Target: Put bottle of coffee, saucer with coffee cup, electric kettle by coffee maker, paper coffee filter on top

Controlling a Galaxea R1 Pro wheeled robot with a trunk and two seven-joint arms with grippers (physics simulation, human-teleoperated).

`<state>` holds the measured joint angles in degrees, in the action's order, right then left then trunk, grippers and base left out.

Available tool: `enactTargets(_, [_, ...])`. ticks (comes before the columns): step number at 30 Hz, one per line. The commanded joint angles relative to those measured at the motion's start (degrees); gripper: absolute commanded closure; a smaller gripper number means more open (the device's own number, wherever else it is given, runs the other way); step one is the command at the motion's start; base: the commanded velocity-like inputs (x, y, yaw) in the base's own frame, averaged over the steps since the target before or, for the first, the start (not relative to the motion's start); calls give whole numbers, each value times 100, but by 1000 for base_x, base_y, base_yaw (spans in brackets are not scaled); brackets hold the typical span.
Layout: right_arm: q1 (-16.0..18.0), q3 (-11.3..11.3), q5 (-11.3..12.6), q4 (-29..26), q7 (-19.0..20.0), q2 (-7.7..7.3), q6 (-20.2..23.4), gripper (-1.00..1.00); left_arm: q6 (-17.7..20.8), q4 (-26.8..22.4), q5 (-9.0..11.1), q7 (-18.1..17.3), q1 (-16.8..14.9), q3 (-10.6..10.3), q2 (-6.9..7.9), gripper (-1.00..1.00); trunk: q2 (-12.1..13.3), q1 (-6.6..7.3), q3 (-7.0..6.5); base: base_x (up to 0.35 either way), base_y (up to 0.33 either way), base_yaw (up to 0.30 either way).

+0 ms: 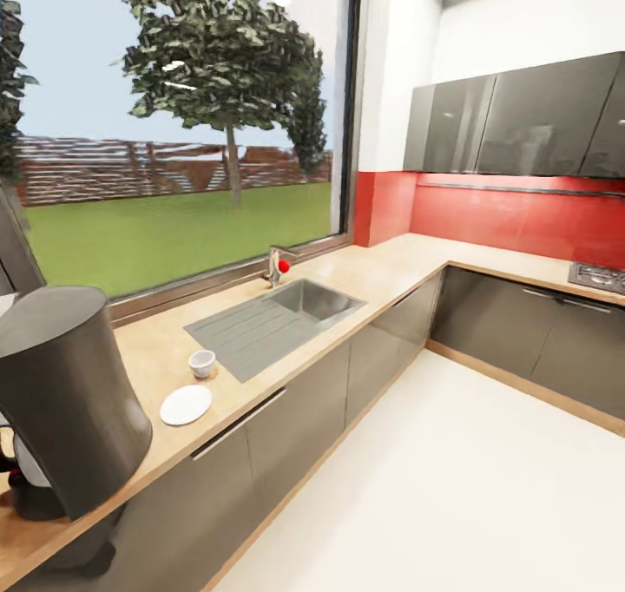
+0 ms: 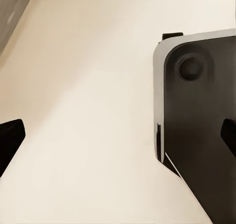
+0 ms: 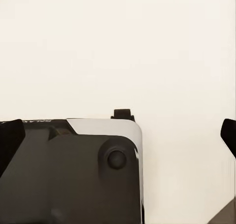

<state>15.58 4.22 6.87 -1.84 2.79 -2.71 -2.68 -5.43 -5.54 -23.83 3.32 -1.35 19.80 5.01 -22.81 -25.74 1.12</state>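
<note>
The coffee maker [image 1: 69, 392], tall and dark grey, stands at the near left end of the kitchen countertop [image 1: 382, 271], its carafe [image 1: 35, 483] low at its left. To its right lies the white saucer [image 1: 186, 404]. The small white coffee cup [image 1: 202, 364] stands on the counter just behind the saucer, apart from it. The bottle of coffee, paper coffee filter, electric kettle and kitchen shelf are out of view. My left gripper [image 2: 118, 138] and right gripper [image 3: 118, 135] are open and hold nothing, each hanging over pale floor beside my dark base [image 2: 201, 130].
A steel sink [image 1: 278, 319] with a drainboard and a red-knobbed tap [image 1: 278, 266] sits under the big window. The counter turns right under a red backsplash to a hob [image 1: 599, 277] and dark wall cabinets [image 1: 521, 123]. Pale floor [image 1: 451, 488] spreads along the cabinet fronts.
</note>
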Motion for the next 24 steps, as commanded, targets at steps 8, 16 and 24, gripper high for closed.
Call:
enactTargets(8, [6,52,53,8,20,7,-22,-100,-25,9,-60,20,-5,28,-4,-100,-11,-5,12,200,-228,-50])
enactTargets(16, [6,53,52,8,20,7,-22,-100,-27,9,-60,20,-5,42,-2,-100,-11,-5,12,150,-255,-1])
enactTargets(24, [6,53,51,8,20,7,-22,-100,-28,9,-53,20,-5,49,0,-100,-11,-5,12,18,-296,23])
